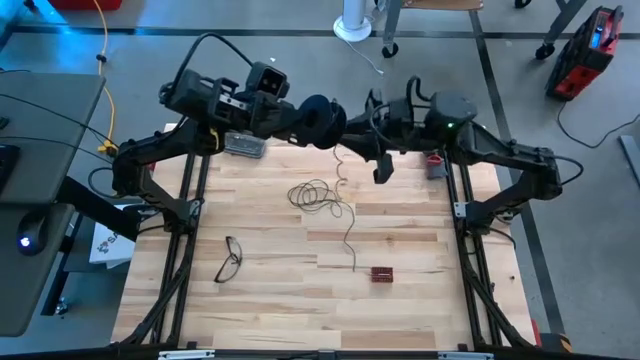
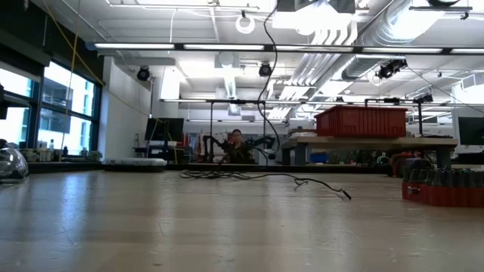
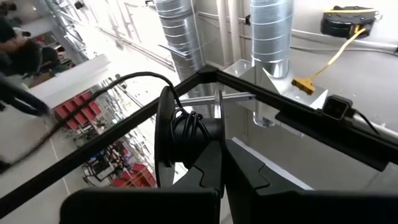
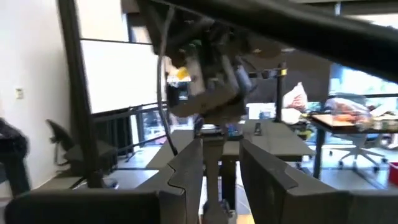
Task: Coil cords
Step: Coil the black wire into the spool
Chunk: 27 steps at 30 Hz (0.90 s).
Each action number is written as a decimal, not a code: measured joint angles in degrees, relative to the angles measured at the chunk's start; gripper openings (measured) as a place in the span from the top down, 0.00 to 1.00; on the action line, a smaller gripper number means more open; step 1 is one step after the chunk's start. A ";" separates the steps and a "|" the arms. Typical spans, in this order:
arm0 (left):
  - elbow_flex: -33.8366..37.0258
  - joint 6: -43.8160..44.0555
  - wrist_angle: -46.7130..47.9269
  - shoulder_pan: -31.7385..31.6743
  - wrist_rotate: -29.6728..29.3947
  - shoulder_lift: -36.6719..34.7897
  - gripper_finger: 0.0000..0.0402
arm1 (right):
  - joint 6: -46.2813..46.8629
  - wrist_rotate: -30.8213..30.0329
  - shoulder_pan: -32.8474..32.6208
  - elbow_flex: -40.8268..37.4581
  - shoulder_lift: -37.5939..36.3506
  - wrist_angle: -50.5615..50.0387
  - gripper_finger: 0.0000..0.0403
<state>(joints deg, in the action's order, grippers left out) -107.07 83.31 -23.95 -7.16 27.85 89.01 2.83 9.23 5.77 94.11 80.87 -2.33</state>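
Observation:
The cord is a thin dark wire. It is partly wound on a small black reel (image 1: 318, 118) and hangs from there (image 2: 272, 91) down to a loose coil (image 1: 315, 195) lying on the wooden table. Its free end (image 1: 352, 265) trails toward the near edge. My left gripper (image 1: 325, 122) is raised over the table's far middle and is shut on the reel. My right gripper (image 1: 362, 135) is level beside the reel on its right. In the right wrist view its fingers (image 4: 186, 171) stand apart, facing the left hand. Neither gripper is in the low view. My left gripper pinches one thin flange of the reel (image 3: 219, 127) at its rim between its two fingers (image 3: 205, 180). The wound hub (image 3: 189, 134) and the other flange (image 3: 163, 143) stand beside the fingers. The reel is lifted well clear of the table. The wire hangs slack below it.
Black-framed eyeglasses (image 1: 228, 258) lie near the table's left front. A small red block (image 1: 382, 273) sits by the wire's free end. A grey object (image 1: 245, 145) and a red one (image 1: 435, 165) lie at the far edge. Both arm frames run along the table's sides.

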 joint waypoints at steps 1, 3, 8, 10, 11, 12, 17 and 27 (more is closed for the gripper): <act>0.00 0.00 0.23 0.00 -0.02 0.00 1.00 | 0.15 0.31 -0.02 0.00 0.04 0.03 0.76; 0.00 0.00 0.31 0.00 -0.09 0.00 1.00 | 0.15 0.29 -0.23 0.00 0.08 0.44 0.76; 0.00 0.00 0.62 0.00 -0.04 0.00 1.00 | -0.10 0.75 -0.26 0.00 0.09 -0.38 0.76; 0.00 0.00 0.66 0.00 -0.02 0.00 1.00 | -0.40 0.81 0.12 0.00 -0.68 -1.60 0.76; 0.00 0.00 0.63 0.00 -0.03 0.00 1.00 | -0.31 0.90 0.51 0.00 -1.17 -2.56 0.76; 0.00 0.00 0.61 0.00 -0.04 0.00 1.00 | 0.14 0.94 1.01 0.00 -1.67 -3.68 0.76; 0.00 0.00 0.66 0.00 0.02 0.00 1.00 | 2.70 4.29 1.04 0.00 -2.07 -5.24 0.76; 0.00 0.00 0.65 -0.67 0.09 0.00 1.00 | 1.68 5.37 -0.58 0.00 -1.67 -5.20 0.76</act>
<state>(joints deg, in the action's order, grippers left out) -107.07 83.31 -23.29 -7.83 27.94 89.01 4.52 14.60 5.20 94.11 79.19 -7.53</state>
